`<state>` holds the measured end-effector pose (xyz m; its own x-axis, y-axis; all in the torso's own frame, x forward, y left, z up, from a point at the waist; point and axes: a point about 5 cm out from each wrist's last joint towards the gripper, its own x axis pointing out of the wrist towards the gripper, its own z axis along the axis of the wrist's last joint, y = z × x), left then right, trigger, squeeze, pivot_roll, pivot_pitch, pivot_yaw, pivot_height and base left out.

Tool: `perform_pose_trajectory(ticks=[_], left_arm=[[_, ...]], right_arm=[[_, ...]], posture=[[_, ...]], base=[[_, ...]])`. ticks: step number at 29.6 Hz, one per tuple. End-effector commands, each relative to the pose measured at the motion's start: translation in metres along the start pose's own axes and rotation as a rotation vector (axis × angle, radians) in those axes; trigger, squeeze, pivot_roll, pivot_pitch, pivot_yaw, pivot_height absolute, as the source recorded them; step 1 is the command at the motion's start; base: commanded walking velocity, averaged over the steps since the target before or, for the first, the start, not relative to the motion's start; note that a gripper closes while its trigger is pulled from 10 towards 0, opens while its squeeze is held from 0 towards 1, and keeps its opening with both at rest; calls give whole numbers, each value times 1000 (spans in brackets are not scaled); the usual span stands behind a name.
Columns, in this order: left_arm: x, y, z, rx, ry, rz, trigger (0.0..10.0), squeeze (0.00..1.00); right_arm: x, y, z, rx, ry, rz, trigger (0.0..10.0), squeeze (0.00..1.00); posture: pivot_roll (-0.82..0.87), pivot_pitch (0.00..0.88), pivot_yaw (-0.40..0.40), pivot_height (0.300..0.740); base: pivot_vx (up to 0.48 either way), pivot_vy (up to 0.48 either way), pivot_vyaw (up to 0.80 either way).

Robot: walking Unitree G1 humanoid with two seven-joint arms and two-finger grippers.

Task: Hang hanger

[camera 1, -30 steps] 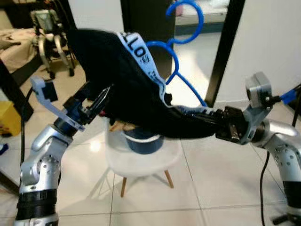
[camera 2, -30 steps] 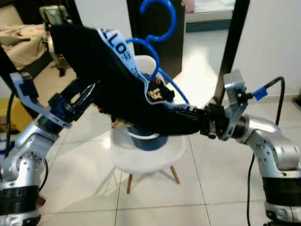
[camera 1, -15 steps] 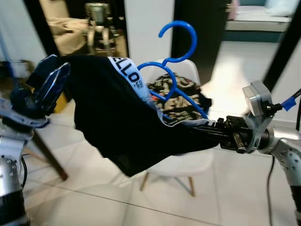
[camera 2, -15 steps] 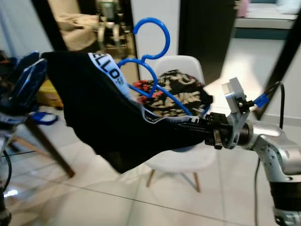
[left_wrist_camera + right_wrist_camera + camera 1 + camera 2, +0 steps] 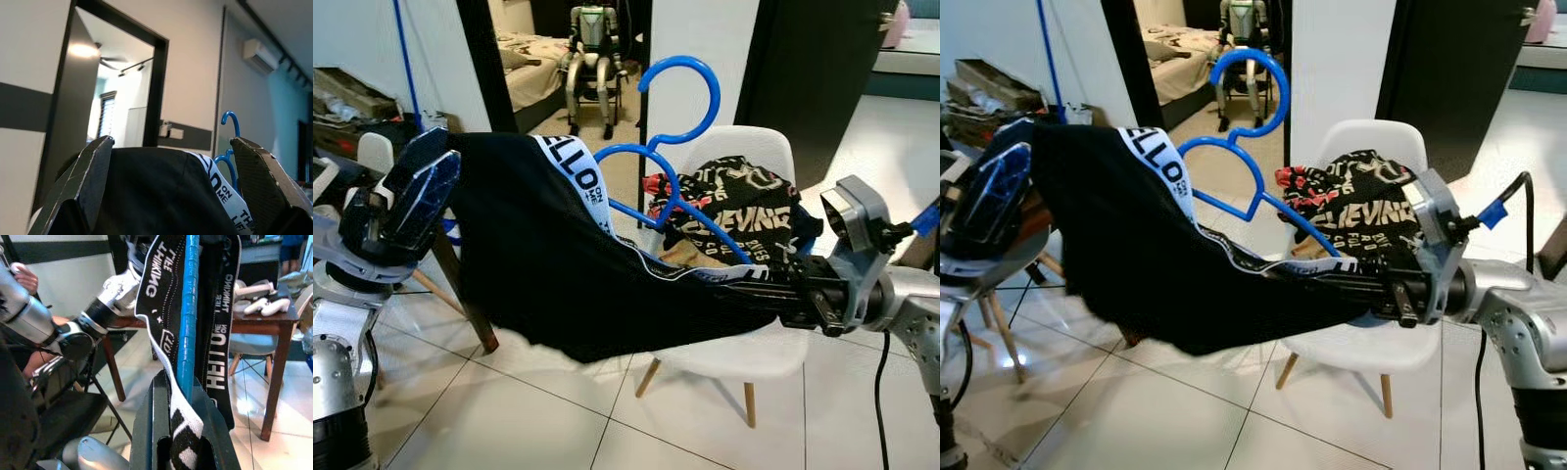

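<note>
The blue plastic hanger (image 5: 658, 166) is held up in the middle of the scene, hook uppermost, with a black garment (image 5: 558, 264) draped over it and held by the right gripper only. On the right, the right gripper (image 5: 773, 294) has its jaws closed on the hanger's blue bar and the printed waistband (image 5: 183, 328) lying along it. On the left, the left gripper (image 5: 406, 196) has its 2 jaws spread wide, with the garment's far-left edge lying between them.

The hanger looks light and stiff but thin and smooth, so it could swivel in a pinch; the bar near the shoulder is the steadiest hold, leaving the hook free. The garment is soft and limp and will sag or slide.

The white waistband reads "ELLO" and "ON ME"; the black strip reads "THINKING" and "LIFE". Behind, a white chair (image 5: 773, 343) carries patterned clothes (image 5: 744, 201) lettered "EVIN".
</note>
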<state>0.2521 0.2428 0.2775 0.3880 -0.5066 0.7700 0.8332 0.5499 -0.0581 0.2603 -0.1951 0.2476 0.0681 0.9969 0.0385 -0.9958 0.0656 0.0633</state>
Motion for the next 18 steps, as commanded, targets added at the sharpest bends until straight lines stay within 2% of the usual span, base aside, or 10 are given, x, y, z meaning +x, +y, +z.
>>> perform_pose_trajectory(ticks=[1,7,15,18], left_arm=[[-5,5,6,-5,-27,25,10000,0],[-18,22,36,44,-145,123,10000,0],[-21,24,43,52,-165,134,10000,0],[-21,22,41,20,-179,121,10000,0]], right_arm=[[1,4,8,-21,-41,40,0,0],[0,6,10,-8,-61,46,0,0],[0,7,11,-7,-63,55,0,0],[2,10,11,-4,-60,75,0,0]], posture=[[-44,0,29,740],[-38,0,28,740],[-38,0,27,740],[-39,0,26,740]], base=[[0,0,0],[0,0,0],[0,0,0],[0,0,0]])
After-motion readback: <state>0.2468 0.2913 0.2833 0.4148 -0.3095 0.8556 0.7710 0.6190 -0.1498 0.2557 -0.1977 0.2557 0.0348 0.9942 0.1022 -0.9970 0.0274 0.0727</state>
